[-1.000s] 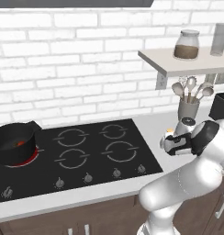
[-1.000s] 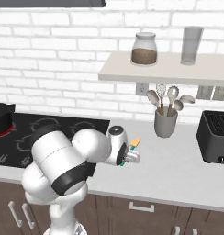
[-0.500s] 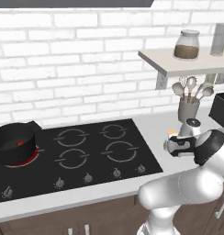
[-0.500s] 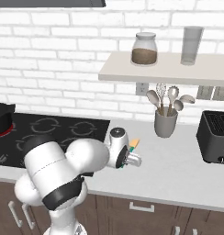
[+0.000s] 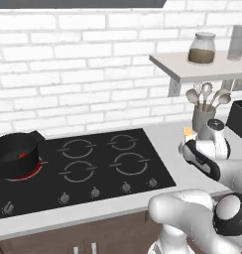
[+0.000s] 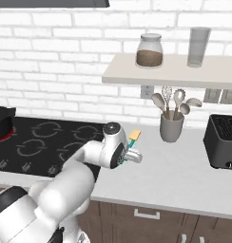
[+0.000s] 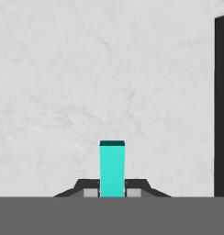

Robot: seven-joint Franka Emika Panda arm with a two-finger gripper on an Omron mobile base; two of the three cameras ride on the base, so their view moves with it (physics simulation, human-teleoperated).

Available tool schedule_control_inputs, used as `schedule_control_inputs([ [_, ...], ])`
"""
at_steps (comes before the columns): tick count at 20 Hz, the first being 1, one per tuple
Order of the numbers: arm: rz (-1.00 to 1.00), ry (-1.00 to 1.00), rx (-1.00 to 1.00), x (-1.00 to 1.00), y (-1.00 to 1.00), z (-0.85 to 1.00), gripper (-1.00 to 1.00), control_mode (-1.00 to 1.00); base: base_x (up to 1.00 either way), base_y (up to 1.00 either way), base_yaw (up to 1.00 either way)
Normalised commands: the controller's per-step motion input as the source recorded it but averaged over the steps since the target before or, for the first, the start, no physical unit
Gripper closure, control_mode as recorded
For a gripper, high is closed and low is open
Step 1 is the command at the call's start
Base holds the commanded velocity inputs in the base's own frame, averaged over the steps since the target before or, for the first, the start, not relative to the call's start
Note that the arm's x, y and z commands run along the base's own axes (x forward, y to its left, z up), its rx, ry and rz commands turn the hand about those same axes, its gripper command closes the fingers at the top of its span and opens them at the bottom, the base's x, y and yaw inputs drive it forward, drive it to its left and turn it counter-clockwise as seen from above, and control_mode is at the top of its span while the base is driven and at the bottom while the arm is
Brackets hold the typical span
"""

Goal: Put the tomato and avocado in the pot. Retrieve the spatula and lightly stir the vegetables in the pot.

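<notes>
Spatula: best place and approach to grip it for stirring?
Grip the teal handle of the spatula, coming down from above with one finger on each side. It is a slim, straight bar, so it should sit squarely between the jaws. The gripper is shut on it that way, leaving the other end free for the pot.

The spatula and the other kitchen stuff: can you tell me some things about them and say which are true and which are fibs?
1. The hand is shut on the spatula. True: the teal handle sits between the two fingertips.
2. The pot stands on the left side of the stove. True.
3. The utensil holder is lying on its side. False: it stands upright on the counter, with spoons and a whisk sticking up.
4. The jar sits on the counter. False: it is up on the shelf.
5. The toaster is white. False: it is black.
</notes>
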Motion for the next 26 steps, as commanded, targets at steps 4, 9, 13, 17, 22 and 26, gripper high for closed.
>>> schedule_control_inputs([
  [4,-0.01,-0.06,0.0,-0.1,0.49,1.0,1.0,-1.0,0.0,0.0,0.0],
  [9,-0.06,0.01,0.02,0.0,0.58,1.0,1.0,-1.0,0.0,0.0,0.0],
  [13,-0.11,0.13,0.14,0.0,0.68,1.0,1.0,-1.0,0.0,0.0,0.0],
  [17,-0.21,0.2,0.29,-0.01,0.5,0.79,1.0,-1.0,0.0,0.0,0.0],
  [22,-0.33,0.2,0.46,-0.04,0.26,0.64,1.0,-1.0,0.0,0.0,0.0],
  [26,-0.4,0.11,0.46,-0.19,0.3,0.22,1.0,-1.0,0.0,0.0,0.0],
])
